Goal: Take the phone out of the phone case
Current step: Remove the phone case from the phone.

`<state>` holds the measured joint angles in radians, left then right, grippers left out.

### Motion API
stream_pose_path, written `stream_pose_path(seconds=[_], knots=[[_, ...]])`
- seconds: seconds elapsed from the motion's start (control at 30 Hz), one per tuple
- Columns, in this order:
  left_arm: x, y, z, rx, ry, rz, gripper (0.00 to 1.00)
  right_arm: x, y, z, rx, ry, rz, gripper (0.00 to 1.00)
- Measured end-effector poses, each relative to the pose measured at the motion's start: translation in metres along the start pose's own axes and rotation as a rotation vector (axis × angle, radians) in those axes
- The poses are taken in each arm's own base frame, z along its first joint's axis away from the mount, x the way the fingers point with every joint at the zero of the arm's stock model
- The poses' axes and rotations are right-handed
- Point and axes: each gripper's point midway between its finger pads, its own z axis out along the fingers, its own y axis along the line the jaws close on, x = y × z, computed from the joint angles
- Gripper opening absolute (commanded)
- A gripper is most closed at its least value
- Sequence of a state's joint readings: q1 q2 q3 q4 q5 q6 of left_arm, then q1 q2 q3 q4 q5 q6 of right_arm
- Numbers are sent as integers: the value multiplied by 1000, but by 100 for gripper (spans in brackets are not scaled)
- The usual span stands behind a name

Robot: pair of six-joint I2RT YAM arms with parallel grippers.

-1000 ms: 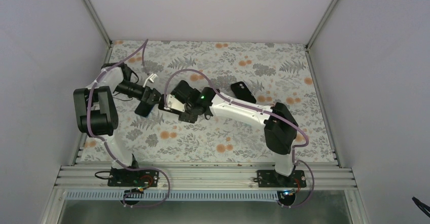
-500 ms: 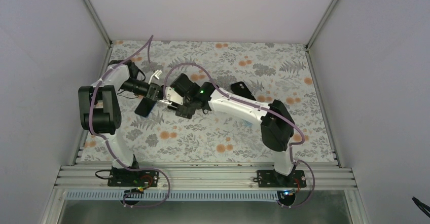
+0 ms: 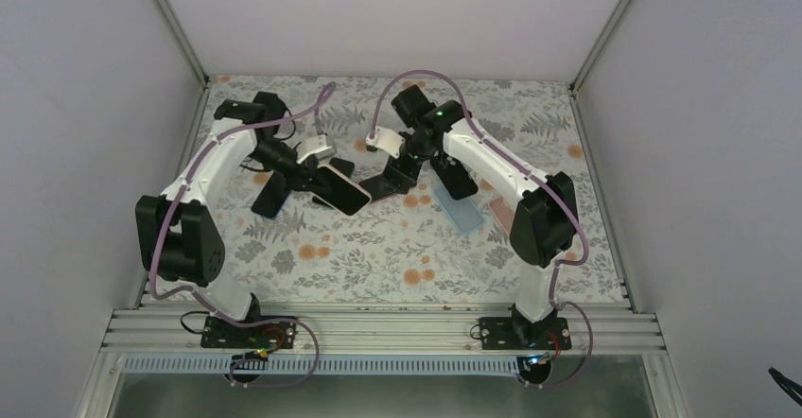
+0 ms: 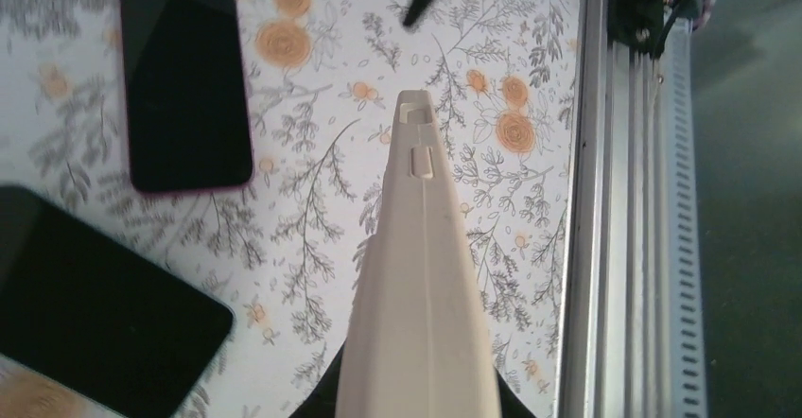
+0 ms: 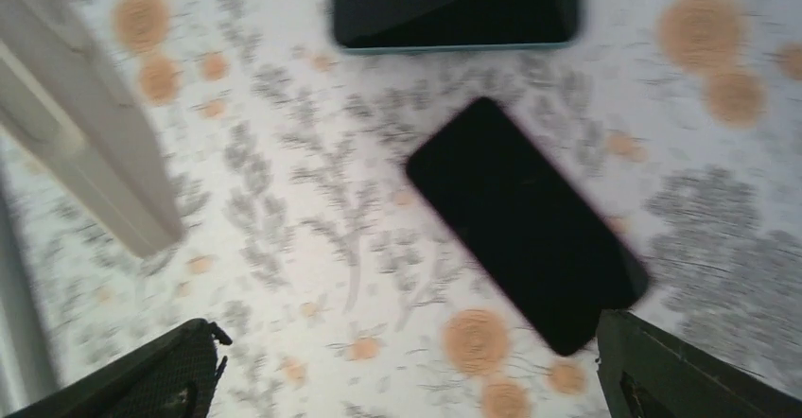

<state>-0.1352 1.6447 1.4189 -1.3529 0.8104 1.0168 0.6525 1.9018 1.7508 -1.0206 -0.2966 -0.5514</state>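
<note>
Having clamped shut within the last second, the left gripper (image 3: 315,167) now grasps the cream phone case (image 4: 421,276) edge-on, lifted above the floral table (image 4: 322,200). The phone (image 3: 342,191) looks still seated inside. The right gripper (image 5: 407,371) has released and drawn back, jaws wide, opposite the case's far end. Both arms reach forward, wrists turned inward, so the extraction is probably still to do.

SITE: robot test cell, laboratory type | ENCLOSURE: plain white walls (image 3: 85,106), aluminium corner posts (image 3: 172,21) | MOUNTING: left arm base (image 3: 241,331) and right arm base (image 3: 523,331) bolted to slotted aluminium rail (image 3: 378,328) | SURFACE: table under floral-print cover (image 3: 378,267) | WIRING: exposed purple cables (image 3: 413,74)
</note>
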Motion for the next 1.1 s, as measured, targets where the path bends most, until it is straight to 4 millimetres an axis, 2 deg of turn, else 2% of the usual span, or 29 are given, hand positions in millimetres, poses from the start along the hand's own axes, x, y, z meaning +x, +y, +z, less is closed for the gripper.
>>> stream_pose_path(seconds=[0.1, 0.3, 0.73, 1.1], knots=[[-15, -11, -2, -29, 29, 104, 2, 3, 26, 1, -103, 13, -32, 93], [-22, -8, -7, -75, 58, 151, 2, 2, 58, 0, -224, 10, -72, 90], [-34, -24, 1, -58, 74, 217, 2, -3, 59, 2, -239, -18, -82, 82], [-43, -43, -12, -99, 48, 277, 2, 2, 52, 10, -265, -19, -74, 79]])
